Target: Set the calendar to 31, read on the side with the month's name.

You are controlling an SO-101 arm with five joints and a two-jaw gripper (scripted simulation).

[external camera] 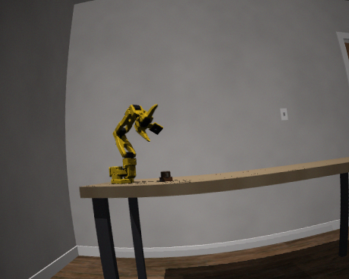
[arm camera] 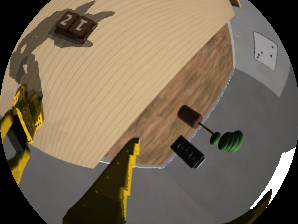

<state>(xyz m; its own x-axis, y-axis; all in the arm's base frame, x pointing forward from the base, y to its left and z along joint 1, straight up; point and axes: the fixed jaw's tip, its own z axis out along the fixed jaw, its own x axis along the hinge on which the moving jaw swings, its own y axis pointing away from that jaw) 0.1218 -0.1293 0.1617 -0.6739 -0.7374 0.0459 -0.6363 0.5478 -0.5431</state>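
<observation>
The calendar (external camera: pixel 165 178) is a small dark brown tray with two cubes, standing on the table just right of the arm's base. In the wrist view the calendar (arm camera: pixel 75 26) lies at the upper left, both cubes side by side in the tray, white digits on their top faces that look like 2 and 1. My yellow gripper (external camera: pixel 151 122) is raised high above the table, well above and left of the calendar. It is wide open and empty. One yellow finger (arm camera: pixel 113 189) shows at the bottom of the wrist view.
The arm's base (external camera: pixel 122 172) stands near the table's left end. The long wooden table (external camera: pixel 231 177) runs to the right. Beyond the table edge, on the floor, the wrist view shows a dark box (arm camera: pixel 188 152) and a green plant (arm camera: pixel 228 140).
</observation>
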